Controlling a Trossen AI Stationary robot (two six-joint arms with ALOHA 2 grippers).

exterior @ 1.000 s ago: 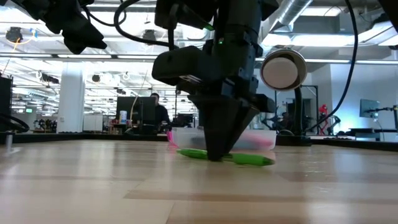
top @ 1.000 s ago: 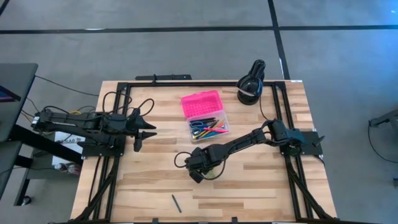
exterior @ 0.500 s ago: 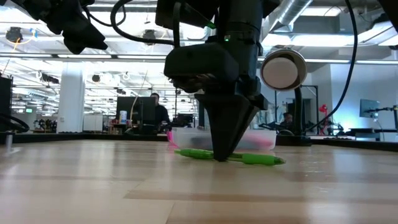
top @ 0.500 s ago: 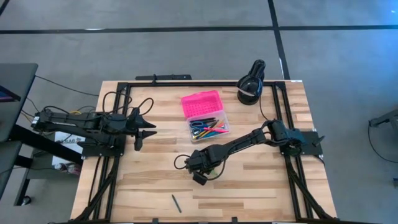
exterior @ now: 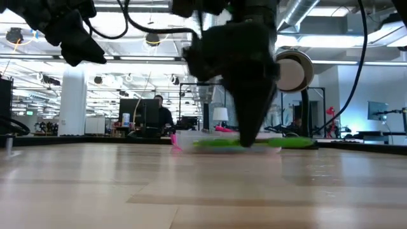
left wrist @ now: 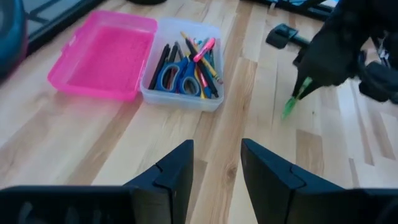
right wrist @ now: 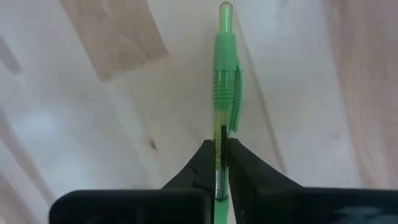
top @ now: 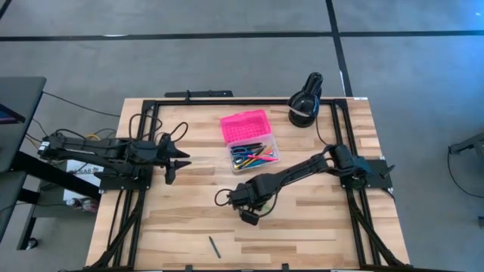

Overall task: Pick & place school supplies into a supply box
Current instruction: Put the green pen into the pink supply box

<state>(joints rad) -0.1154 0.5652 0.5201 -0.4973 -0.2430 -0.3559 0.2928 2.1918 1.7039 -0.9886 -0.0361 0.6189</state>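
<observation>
While the right gripper clamps a green pen above bare wood mid-table, the supply box lies open just beyond, pink lid flat. Wide clear board surrounds them. A dark pencil lies near the front edge. The left gripper waits parted at the left edge. No writing shows on the table.
</observation>
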